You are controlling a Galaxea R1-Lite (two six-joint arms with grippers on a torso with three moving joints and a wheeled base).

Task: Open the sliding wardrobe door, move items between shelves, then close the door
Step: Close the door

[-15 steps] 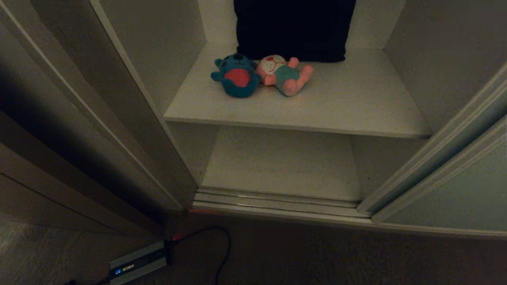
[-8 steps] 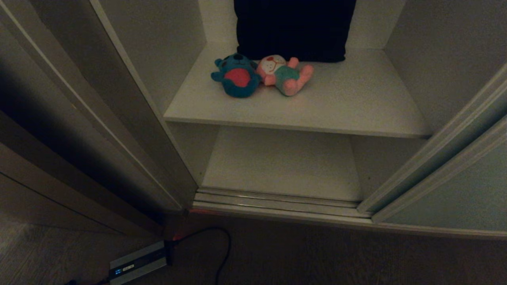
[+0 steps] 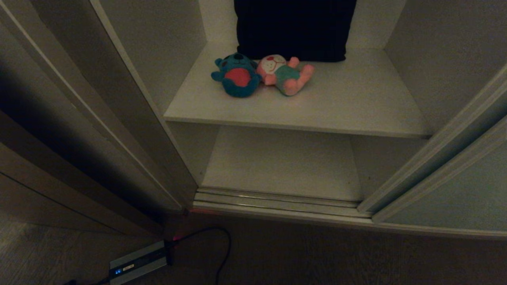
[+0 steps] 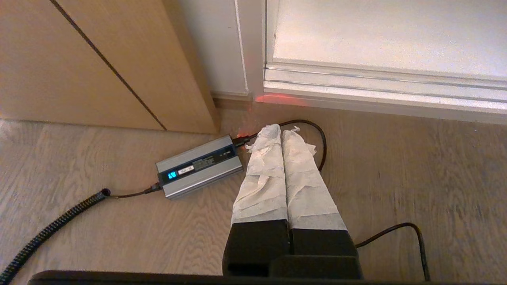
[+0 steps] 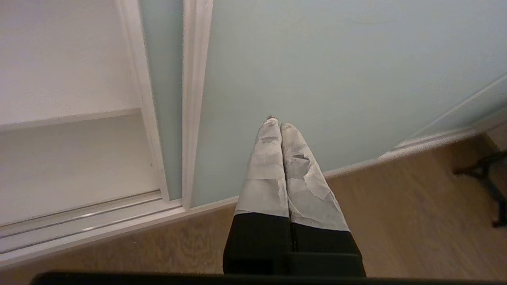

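So the wardrobe's open, with the tall pale grey-green sliding door (image 3: 455, 190) pushed over to the right, its thin cream frame strip running along the edge. Inside, the upper off-white shelf board (image 3: 336, 111) has both little plush toys lying on it: the teal bear in a red shirt (image 3: 236, 75) on the left and the pink one with a white face and teal shirt (image 3: 285, 74) touching it on the right. Just behind them sits a big dark folded cloth (image 3: 293, 29), against the back wall. The lower off-white shelf (image 3: 281, 162) has nothing on it.

Neither arm shows up from the head camera. The left gripper (image 4: 282, 128) hangs low over the wood-look floor (image 4: 416, 178), its paper-wrapped fingers pressed together on nothing, right by a small silver box with a lit blue display (image 4: 200, 166) and its black cable (image 4: 313, 130). The right gripper (image 5: 278, 122) is also clenched and empty, pointing at the lower part of the grey-green door near the cream strip, without clearly touching it.
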